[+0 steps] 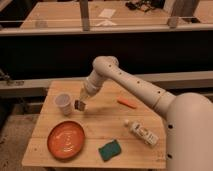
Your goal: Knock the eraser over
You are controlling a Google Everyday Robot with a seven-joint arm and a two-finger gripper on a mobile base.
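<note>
Holds the hand (82, 99) well above the left rear of the pale wooden bench (100, 120), at the end of the white jointed arm (125, 82) bent down from the right. Cannot tell whether wide, narrow or closed on anything, because the tip merges with the dark shape beneath it.

Finds the task's thing, a small dark eraser block (79, 105), right under that tip and just right of the white paper cup (63, 102), apparently clear of the bench. Cannot tell whether touched or only closely approached.

Probably set so close in order to handle the block. Unlikely to topple or slide at a light nudge, given no footing on the bench. Judged as a step at the block itself, with contact and grip left open.

Calls for any move to be directed away from the cup, which sits near enough on the left to be tipped.

Leaves the rest well apart and out of the way: round orange plate (66, 139) at front left, green sponge (109, 150) at front, white bottle (141, 132) lying on its side toward front right, thin orange stick (127, 103) further back on the right.
</note>
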